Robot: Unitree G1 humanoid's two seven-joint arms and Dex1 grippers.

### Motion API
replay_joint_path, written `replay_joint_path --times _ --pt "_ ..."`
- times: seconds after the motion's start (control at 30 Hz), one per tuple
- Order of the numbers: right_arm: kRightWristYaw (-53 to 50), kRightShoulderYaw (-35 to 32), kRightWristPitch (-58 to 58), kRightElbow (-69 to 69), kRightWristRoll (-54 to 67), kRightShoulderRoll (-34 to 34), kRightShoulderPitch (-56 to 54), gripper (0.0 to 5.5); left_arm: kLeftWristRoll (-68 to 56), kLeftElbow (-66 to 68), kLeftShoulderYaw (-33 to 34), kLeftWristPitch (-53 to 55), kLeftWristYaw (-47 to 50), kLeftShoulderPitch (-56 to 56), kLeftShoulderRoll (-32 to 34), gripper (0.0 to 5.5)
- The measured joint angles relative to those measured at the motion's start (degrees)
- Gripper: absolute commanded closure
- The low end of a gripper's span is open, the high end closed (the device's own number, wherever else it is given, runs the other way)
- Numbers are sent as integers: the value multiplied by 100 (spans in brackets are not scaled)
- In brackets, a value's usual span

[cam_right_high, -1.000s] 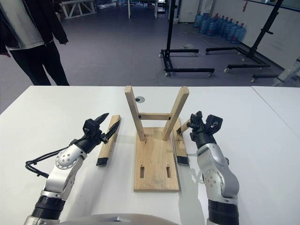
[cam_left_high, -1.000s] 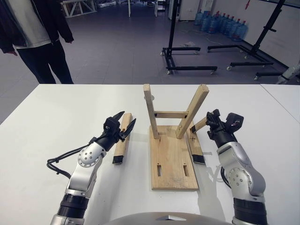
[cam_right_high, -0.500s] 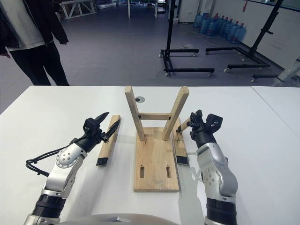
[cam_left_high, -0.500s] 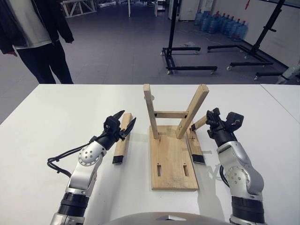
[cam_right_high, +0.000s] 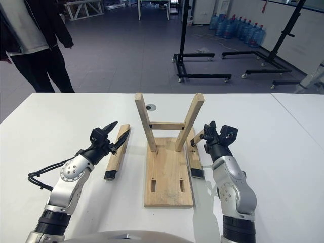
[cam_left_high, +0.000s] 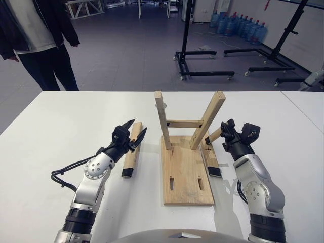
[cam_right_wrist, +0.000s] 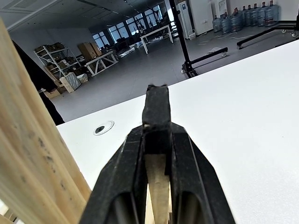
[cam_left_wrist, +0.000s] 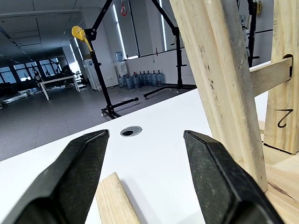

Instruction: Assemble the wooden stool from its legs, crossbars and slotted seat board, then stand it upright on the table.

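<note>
1. Nearest you, the slotted seat board (cam_left_high: 186, 174) lies flat on the white surface (cam_left_high: 50, 131), with two slots bare at its near end.
2. Left of it, your left tool (cam_left_high: 139, 125) is spread wide over the far end of a loose leg (cam_left_high: 130, 157).
3. Right of the board, your right tool (cam_left_high: 225, 132) is clamped on a crossbar stub (cam_left_high: 214, 135) that rises from a flat-lying leg (cam_left_high: 211, 158).
4. Farthest, two upright legs (cam_left_high: 163, 121) stand in the board, joined by a crossbar (cam_left_high: 185, 123).

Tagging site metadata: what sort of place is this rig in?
Likely a lab or workshop hall: white table, black wheeled stands on a bare floor, stacked water jugs by the far wall.
</note>
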Motion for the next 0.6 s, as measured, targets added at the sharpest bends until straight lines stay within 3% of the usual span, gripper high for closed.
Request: replay_joint_path --times 0.33,0.6 --pt "169 756 -116 92 -1314 -665 -28 508 1 49 33 -5 -3 -5 6 258" --pt "397 512 -140 252 -1360 -757 -35 508 1 85 67 -6 -2 -5 8 258"
